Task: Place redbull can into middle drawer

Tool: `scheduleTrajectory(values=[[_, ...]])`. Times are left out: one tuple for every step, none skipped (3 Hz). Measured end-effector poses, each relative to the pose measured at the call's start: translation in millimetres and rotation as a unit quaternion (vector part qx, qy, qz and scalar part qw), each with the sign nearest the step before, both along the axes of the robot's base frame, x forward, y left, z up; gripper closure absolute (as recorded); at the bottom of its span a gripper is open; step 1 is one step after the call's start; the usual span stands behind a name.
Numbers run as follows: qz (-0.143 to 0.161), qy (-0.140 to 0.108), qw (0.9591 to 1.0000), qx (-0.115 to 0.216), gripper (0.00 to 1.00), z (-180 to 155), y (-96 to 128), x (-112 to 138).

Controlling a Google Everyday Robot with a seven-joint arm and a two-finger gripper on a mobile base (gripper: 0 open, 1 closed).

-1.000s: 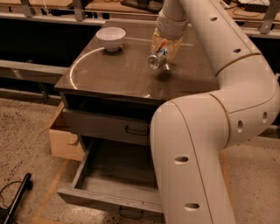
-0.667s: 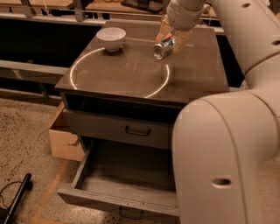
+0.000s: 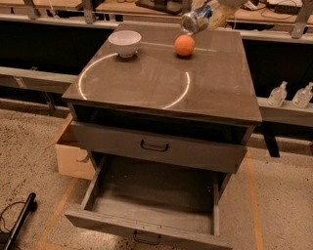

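Camera view, what differs from a second ago?

The big white arm that filled the right side has swung out of frame. The gripper (image 3: 209, 13) now sits at the top edge, over the back of the table (image 3: 220, 97). Its jaws are clamped on the redbull can (image 3: 192, 22), which hangs tilted in the air, higher and farther back than it was.

Is that good for the task?

I judge the pick done and the carry begun. The middle drawer (image 3: 146, 195) stands pulled out at the bottom of the cabinet, with nothing visible inside. The can has to come forward past the table's front edge and then down.

Did the arm's leaving uncover anything?

An orange ball (image 3: 184, 45) lies on the table just below the can in the view, apart from it. A white bowl (image 3: 124, 41) stands at the back too, left of the ball.

What stands in the way?

The ball is nearest, and a low pass forward could knock it. The upper drawer (image 3: 156, 146) is shut, so it does not cover the open one. A cardboard box (image 3: 73, 158) sits on the floor beside the cabinet. Two clear bottles (image 3: 291, 94) stand on a ledge at the right, and a black object (image 3: 19, 219) lies at lower left. All of these are well apart from the likely path.
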State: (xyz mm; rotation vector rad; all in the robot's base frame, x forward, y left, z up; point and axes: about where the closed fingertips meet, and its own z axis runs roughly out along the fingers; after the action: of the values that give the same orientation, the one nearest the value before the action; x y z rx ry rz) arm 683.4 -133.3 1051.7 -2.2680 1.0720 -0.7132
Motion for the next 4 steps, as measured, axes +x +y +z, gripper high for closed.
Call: scheduleTrajectory(values=[[0.008,-0.078,0.9968,0.017,1.0,30,15,-80],[0.008,-0.078,0.9968,0.017,1.0,30,15,-80],[0.023,-0.06,0.9975,0.032,1.0,17,37,-100],[0.029,-0.04,0.9963,0.071,1.0,7,81,-145]])
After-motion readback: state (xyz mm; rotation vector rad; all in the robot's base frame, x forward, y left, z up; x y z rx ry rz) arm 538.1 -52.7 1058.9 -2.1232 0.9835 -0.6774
